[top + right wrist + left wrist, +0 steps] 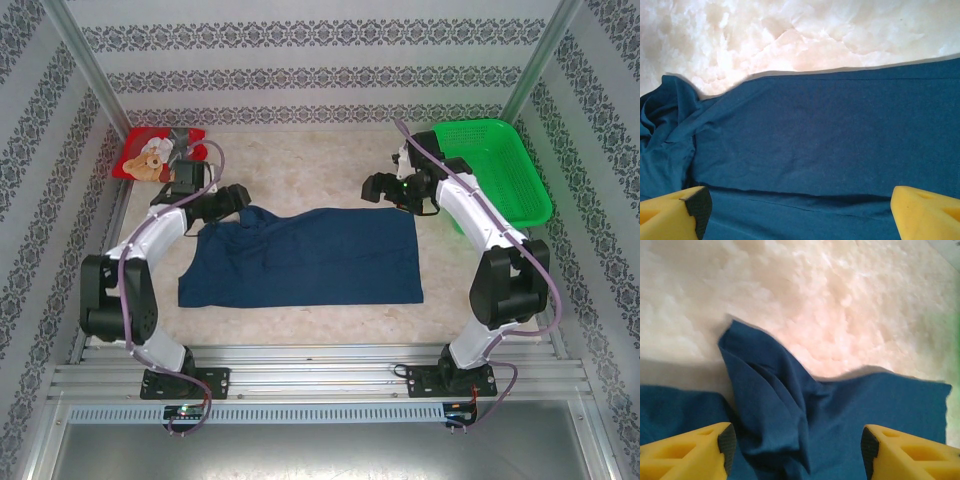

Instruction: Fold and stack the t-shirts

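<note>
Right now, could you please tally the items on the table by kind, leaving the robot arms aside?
T-shirts: 1 (navy t-shirt in the middle)
Other items: 1 (red teddy-bear item at the back left)
Baskets: 1 (green basket at the back right)
Total: 3

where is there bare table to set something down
Free: the far strip of table between the red teddy-bear item and the green basket, beyond the navy shirt; also the near strip in front of it. Crowded: both far corners.
</note>
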`<state>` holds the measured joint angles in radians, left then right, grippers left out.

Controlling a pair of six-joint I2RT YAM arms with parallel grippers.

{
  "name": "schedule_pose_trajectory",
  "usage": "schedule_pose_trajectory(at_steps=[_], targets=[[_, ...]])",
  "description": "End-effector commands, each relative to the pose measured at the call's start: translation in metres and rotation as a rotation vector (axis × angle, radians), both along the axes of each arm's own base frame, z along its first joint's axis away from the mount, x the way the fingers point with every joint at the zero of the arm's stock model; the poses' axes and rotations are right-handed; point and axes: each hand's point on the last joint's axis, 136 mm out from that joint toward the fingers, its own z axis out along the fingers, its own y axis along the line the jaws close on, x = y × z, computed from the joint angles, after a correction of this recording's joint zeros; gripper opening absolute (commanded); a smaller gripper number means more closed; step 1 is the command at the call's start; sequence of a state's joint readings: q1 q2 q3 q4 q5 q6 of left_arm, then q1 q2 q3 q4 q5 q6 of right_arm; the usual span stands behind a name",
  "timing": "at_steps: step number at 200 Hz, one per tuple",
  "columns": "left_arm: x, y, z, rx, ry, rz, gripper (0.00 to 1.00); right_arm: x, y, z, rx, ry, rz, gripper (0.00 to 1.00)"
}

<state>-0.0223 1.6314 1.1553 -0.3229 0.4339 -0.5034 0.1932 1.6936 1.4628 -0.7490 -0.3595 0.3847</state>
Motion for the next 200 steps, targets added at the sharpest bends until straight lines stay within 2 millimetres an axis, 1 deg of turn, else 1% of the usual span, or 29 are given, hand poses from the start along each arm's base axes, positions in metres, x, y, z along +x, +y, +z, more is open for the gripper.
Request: schedule_pose_trajectory(at_steps=[1,12,20,36,52,63,74,82,91,99,108,119,124,135,148,166,180,200], targets=[[0.003,0.009,-0.025,0.023,0.115,-0.018,0.65,-0.006,0.008,0.012,0.017,-0.042,0.043,0.93],[0.008,0.004,-0.035,0.007,0.169,-0.046,0.63,-0.006,0.008,0.012,0.017,-0.042,0.043,0.93],[0.011,0.004,-0.045,0.015,0.217,-0.057,0.62,-0.007,0.008,0.011,0.017,-0.041,0.045,0.93],[0.018,0.004,-0.058,0.026,0.258,-0.070,0.61,-0.007,0.008,0.012,0.016,-0.042,0.046,0.93],[0.027,0.001,-0.063,0.027,0.259,-0.090,0.61,-0.008,0.008,0.011,0.013,-0.041,0.049,0.93],[0.032,-0.007,-0.065,0.015,0.260,-0.115,0.61,-0.008,0.008,0.011,0.014,-0.040,0.046,0.93],[0.030,-0.014,-0.074,0.012,0.313,-0.143,0.60,-0.008,0.008,0.010,0.015,-0.039,0.048,0.93],[0.026,-0.016,-0.080,0.015,0.352,-0.154,0.57,-0.008,0.008,0.011,0.014,-0.038,0.047,0.93],[0.025,-0.017,-0.083,0.007,0.355,-0.152,0.52,-0.008,0.007,0.012,0.011,-0.042,0.047,0.93],[0.027,-0.019,-0.080,-0.008,0.333,-0.145,0.44,-0.008,0.007,0.013,0.009,-0.047,0.045,0.93],[0.033,-0.022,-0.072,-0.020,0.295,-0.146,0.33,-0.007,0.006,0.013,0.004,-0.048,0.043,0.93],[0.042,-0.028,-0.059,-0.018,0.243,-0.160,0.22,-0.007,0.006,0.012,0.002,-0.045,0.042,0.93],[0.046,-0.032,-0.052,-0.021,0.218,-0.176,0.19,-0.007,0.006,0.012,0.004,-0.044,0.040,0.93],[0.053,-0.044,-0.036,-0.022,0.156,-0.218,0.17,-0.006,0.007,0.011,0.011,-0.042,0.040,0.93],[0.056,-0.055,-0.023,0.020,0.099,-0.266,0.17,-0.005,0.008,0.012,0.014,-0.045,0.039,0.93],[0.056,-0.066,-0.009,0.041,0.036,-0.316,0.16,-0.005,0.008,0.013,0.014,-0.048,0.039,0.93],[0.054,-0.071,0.001,0.070,-0.016,-0.335,0.16,-0.006,0.008,0.013,0.012,-0.049,0.038,0.93],[0.050,-0.081,0.021,0.063,-0.098,-0.373,0.15,-0.008,0.007,0.014,0.007,-0.056,0.044,0.94]])
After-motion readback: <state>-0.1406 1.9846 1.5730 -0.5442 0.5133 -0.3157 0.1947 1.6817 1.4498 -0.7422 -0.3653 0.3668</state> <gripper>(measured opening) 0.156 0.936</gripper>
